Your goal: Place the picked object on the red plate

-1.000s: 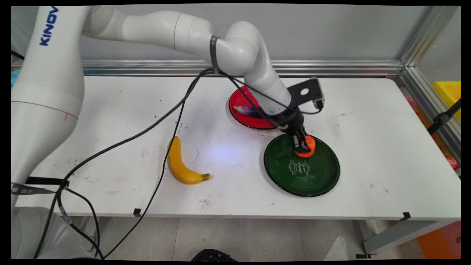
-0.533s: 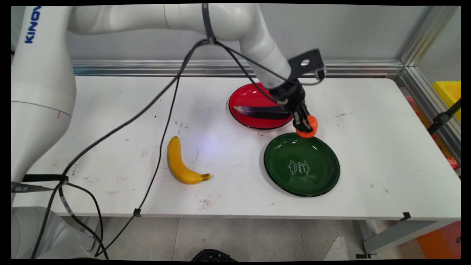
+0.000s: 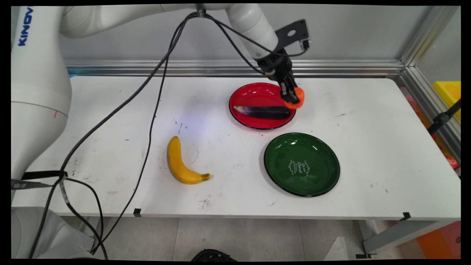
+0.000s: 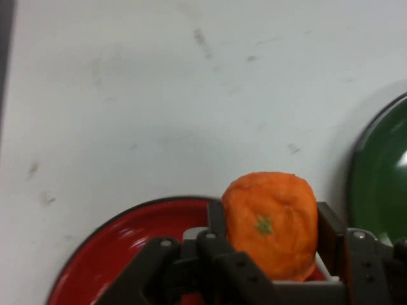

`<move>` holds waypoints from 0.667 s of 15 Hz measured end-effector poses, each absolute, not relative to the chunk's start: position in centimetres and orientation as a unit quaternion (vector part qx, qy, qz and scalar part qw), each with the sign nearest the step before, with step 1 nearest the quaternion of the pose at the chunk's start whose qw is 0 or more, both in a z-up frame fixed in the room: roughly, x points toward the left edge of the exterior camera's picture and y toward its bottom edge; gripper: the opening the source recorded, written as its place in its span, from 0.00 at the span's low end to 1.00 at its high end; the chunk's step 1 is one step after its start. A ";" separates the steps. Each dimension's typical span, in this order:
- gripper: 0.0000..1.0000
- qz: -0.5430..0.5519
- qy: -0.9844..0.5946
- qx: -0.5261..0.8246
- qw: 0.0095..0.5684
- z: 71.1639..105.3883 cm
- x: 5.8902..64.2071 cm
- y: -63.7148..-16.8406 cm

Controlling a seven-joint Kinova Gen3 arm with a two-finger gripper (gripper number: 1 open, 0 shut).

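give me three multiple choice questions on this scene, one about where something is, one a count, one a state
1. Where does the eggplant lie?
A. on the green plate
B. on the red plate
C. on the bare table

2. How many plates are on the table?
A. one
B. two
C. three

3. What is the gripper doing?
A. open and holding nothing
B. shut on a banana
C. shut on the orange

Answers: 1 B, the dark eggplant rests in the red plate. 2 B, only that one and the green plate show. 3 C, the fingers clamp the orange in the air over the red plate's rim, while the banana lies alone.
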State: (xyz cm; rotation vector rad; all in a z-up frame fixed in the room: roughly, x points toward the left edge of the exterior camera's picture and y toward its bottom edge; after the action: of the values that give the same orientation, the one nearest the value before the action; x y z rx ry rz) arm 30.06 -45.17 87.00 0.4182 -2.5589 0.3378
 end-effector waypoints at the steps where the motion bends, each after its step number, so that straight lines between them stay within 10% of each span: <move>1: 0.00 0.129 -0.945 0.154 0.258 87.0 30.7 -45.8; 10: 0.00 0.144 -0.948 0.157 0.237 84.2 36.3 -50.1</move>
State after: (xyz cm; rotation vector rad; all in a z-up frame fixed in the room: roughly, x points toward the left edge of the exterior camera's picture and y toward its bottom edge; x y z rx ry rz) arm 36.28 -50.07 84.23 0.4295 -2.5992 0.3939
